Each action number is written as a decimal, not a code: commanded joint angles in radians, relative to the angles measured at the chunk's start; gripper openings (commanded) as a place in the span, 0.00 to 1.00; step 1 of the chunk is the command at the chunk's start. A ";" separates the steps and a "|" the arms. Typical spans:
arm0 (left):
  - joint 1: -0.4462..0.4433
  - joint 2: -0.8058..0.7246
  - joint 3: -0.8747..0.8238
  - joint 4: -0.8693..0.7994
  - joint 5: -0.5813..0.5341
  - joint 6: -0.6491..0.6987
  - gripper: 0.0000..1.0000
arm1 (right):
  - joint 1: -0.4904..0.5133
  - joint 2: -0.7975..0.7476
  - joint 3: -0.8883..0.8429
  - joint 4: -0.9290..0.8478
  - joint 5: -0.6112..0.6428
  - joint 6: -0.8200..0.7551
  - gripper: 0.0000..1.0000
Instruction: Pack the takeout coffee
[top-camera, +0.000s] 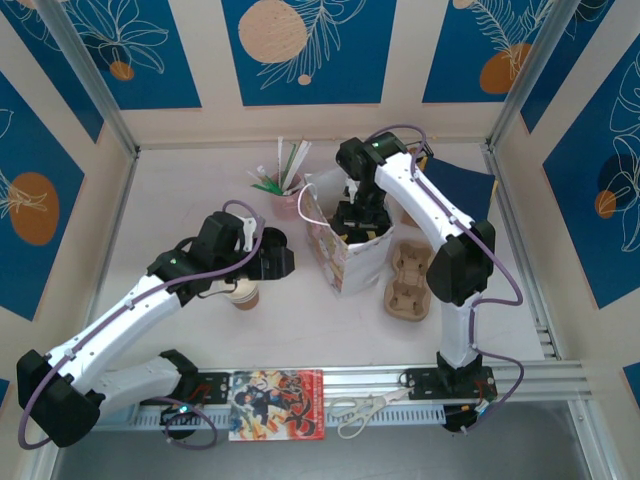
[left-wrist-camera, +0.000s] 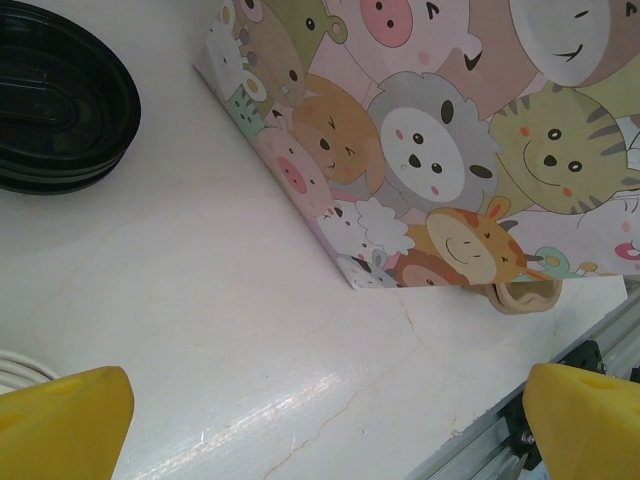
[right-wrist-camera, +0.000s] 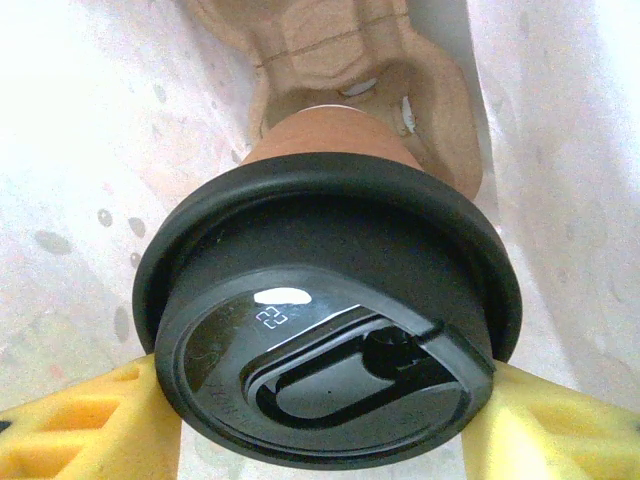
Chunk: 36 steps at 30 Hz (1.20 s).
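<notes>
The takeout coffee cup (right-wrist-camera: 335, 135), kraft-brown and wearing a black lid (right-wrist-camera: 320, 330), is hanging inside the cartoon-animal paper bag (top-camera: 345, 255), just above a cardboard cup carrier (right-wrist-camera: 340, 50) that is lying at the bag's bottom. The right gripper (right-wrist-camera: 325, 430) is clamping it, with a yellow finger (right-wrist-camera: 90, 425) pressing against each side just under the lid's rim, and the pale inner walls of the bag are closing in on both sides. From above, the right gripper (top-camera: 358, 215) is reaching down through the bag's open top. A stack of open paper cups (top-camera: 243, 295), brown outside and cream inside, is standing on the table (top-camera: 170, 200) to the left of the bag, partly under the left arm. The left gripper (left-wrist-camera: 320, 430) is hovering over the table with its jaws spread wide and nothing between them, pointing toward the printed side of the bag (left-wrist-camera: 450, 130). A stack of black lids (left-wrist-camera: 60, 100) is sitting on the table beyond it. Another cardboard carrier (top-camera: 408, 280) is lying just right of the bag. A pink cup of straws (top-camera: 285, 195) is standing behind the bag, and a comic book (top-camera: 277, 404) and scissors (top-camera: 365, 408) are lying at the near edge.
</notes>
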 joint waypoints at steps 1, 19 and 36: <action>0.010 -0.014 -0.013 0.014 0.015 0.002 1.00 | -0.009 0.003 0.034 -0.042 -0.047 0.014 0.64; 0.010 0.002 -0.029 0.039 0.038 0.005 1.00 | 0.001 0.013 0.038 -0.070 -0.041 0.024 0.64; 0.010 -0.005 -0.036 0.036 0.038 0.004 1.00 | 0.001 0.015 0.035 -0.070 -0.033 0.024 0.64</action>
